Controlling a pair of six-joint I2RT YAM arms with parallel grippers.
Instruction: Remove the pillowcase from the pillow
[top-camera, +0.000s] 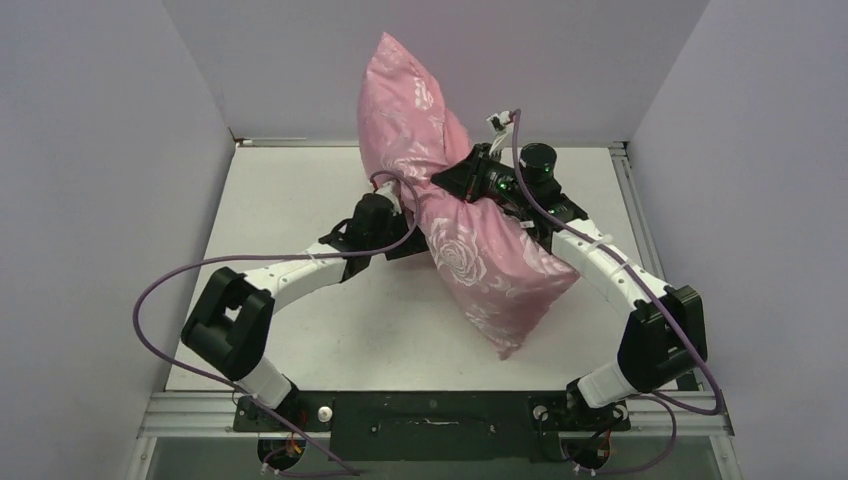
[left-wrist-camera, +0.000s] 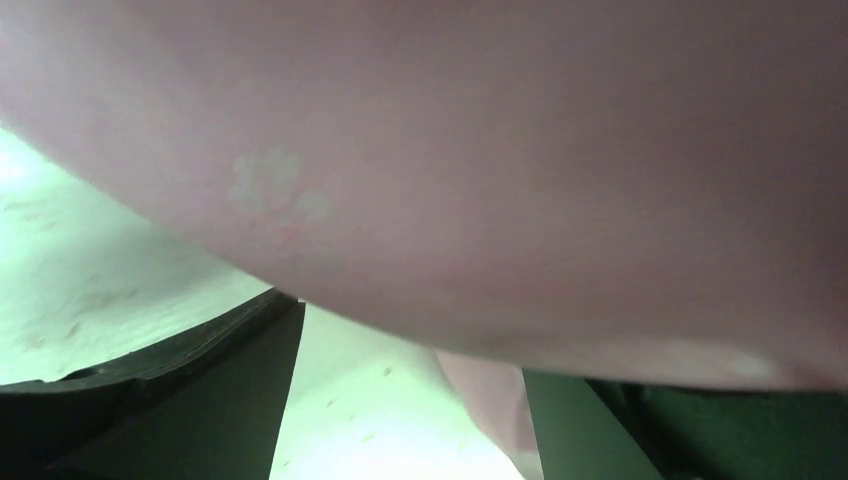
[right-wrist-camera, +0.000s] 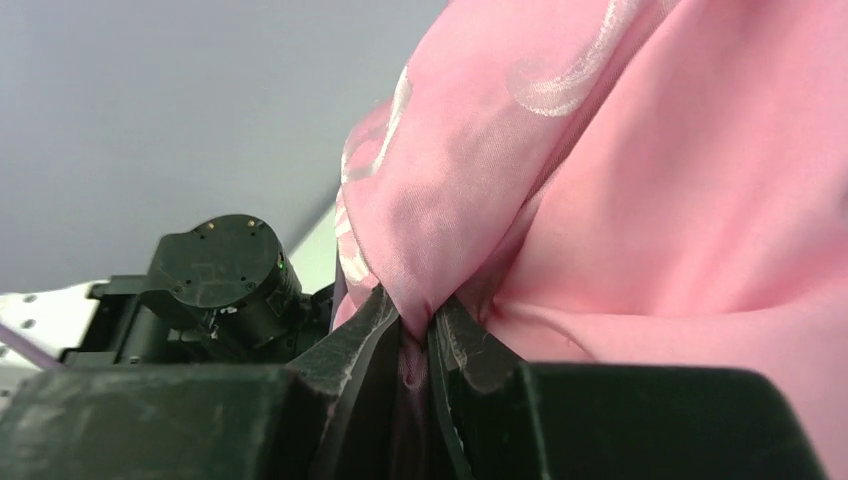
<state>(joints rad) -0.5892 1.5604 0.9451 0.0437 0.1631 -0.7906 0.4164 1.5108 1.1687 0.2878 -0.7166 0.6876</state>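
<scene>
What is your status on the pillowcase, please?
Right pincer shut on a pillowcase fold. Left pincer open, under it. Fully on, no pillow showing. Nothing in the way.

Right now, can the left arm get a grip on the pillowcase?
Probably yes. The left gripper sits open just under the pillowcase, fabric bulging over its fingers with nothing between, while the right gripper pinches a fold.
</scene>
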